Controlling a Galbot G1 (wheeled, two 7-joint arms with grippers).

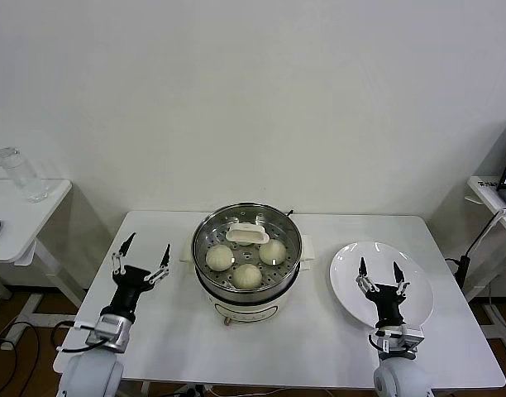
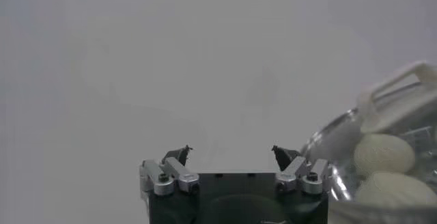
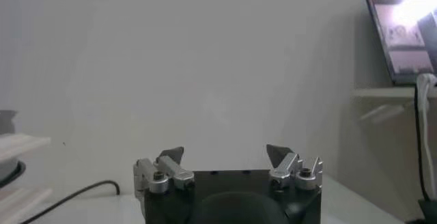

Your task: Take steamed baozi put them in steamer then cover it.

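At the centre of the white table [image 1: 319,331], the steamer [image 1: 247,256] holds three visible steamed baozi [image 1: 246,275] under the cover [image 1: 247,234], its white handle on top. The left gripper [image 1: 140,255] hovers left of the pot, fingers spread wide. The right gripper [image 1: 379,275] hangs above a white plate [image 1: 418,285], equally wide.

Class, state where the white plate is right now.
In the head view the plate lies on the table's right side, just right of the steamer, with the open right pincer over it.
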